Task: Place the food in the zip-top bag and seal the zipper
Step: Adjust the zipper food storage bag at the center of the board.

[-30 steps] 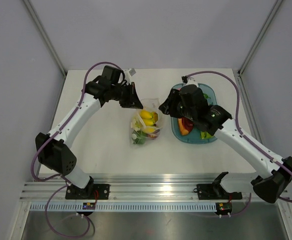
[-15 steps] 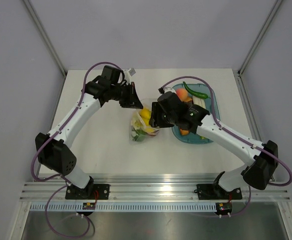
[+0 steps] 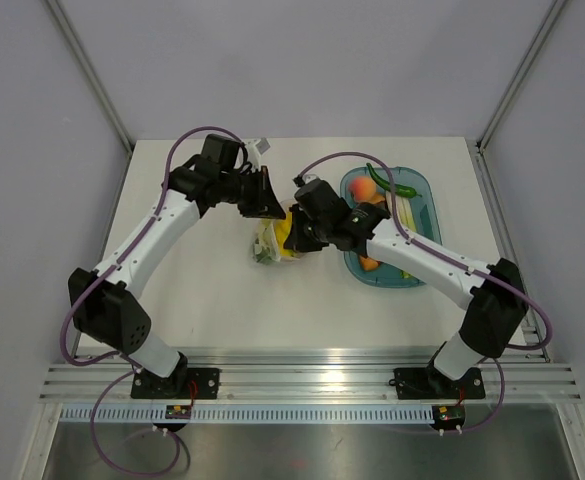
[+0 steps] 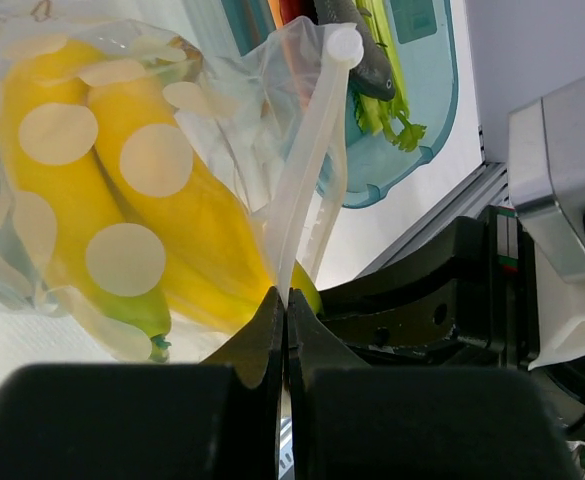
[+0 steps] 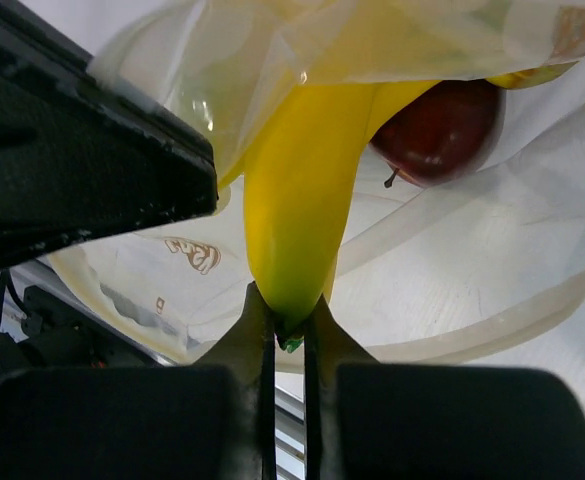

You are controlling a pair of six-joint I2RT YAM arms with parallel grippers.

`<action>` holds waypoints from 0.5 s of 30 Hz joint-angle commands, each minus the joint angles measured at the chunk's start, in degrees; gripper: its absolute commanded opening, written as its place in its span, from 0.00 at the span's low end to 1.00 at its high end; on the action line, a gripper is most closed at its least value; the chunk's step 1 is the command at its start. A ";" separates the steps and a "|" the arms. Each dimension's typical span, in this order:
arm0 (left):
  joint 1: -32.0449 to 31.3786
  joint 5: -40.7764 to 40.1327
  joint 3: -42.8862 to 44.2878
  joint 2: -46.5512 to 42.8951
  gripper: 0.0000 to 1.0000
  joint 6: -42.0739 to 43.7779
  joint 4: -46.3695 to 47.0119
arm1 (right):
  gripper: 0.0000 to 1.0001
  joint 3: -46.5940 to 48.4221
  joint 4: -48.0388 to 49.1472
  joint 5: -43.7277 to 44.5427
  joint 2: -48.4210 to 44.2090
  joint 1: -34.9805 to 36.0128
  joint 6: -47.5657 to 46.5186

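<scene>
Since the earlier picture, the right arm has swung left, away from the teal tray and over to the zip-top bag. More of the tray now shows, with a round orange fruit and a long green pepper at its far end. The bag has slid a little to the left on the worktop and looks more bunched up. The left arm is almost where it was.

The left gripper is pinched tight on the zipper, the clear strip along the bag's mouth, and holds it up. The right gripper is just beside it, at the mouth of the bag. Its fingers are nearly together and they squeeze the green end of the yellow banana bunch.

The bananas lie partly inside the bag, behind the plastic with white dots. A dark red apple sits in the bag too, touching the bananas. The bag is near the middle of the worktop, left of the tray.

One small brown curly mark is printed on the bag. It is too small and loopy to read.
</scene>
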 commanded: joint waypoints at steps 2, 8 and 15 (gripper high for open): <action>-0.34 5.52 -0.45 -5.07 0.00 -1.64 3.23 | 0.00 3.43 5.71 2.62 2.57 0.16 1.37; -0.34 6.92 0.16 -5.42 0.00 -1.74 3.67 | 0.00 4.48 6.24 6.41 10.13 -0.10 3.29; -0.25 5.96 1.39 -1.91 0.00 -0.07 2.09 | 0.19 3.96 9.42 4.31 7.87 -0.10 4.45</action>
